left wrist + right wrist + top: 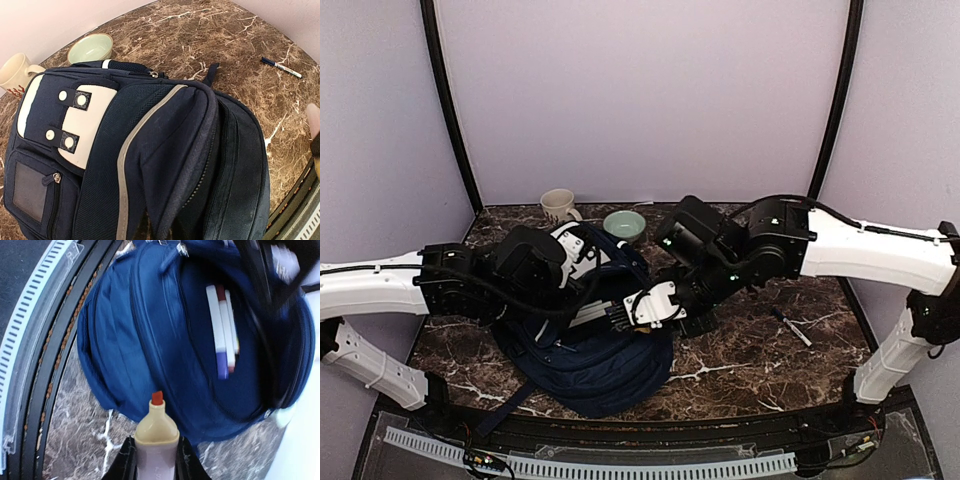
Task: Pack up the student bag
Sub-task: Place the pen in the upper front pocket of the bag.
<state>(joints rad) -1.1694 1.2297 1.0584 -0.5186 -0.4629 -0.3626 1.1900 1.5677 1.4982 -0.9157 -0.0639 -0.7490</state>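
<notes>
The student bag [590, 362] is a navy backpack with white patches, lying on the left part of the table. It also shows in the left wrist view [150, 150] and the right wrist view [145, 330]. My left gripper [575, 280] is at the bag's top and holds the pocket fabric; its fingers are hidden. The pocket gapes, with several markers [222, 335] inside. My right gripper [154, 455] is shut on a highlighter [156, 432] with an orange tip and a cream collar. It holds this just above the bag's right edge, and it also shows in the top view [632, 310].
A cream mug [558, 206] and a pale green bowl [624, 224] stand behind the bag at the back. A pen [790, 327] lies on the marble to the right. A black rail with a white strip [620, 465] runs along the table's near edge.
</notes>
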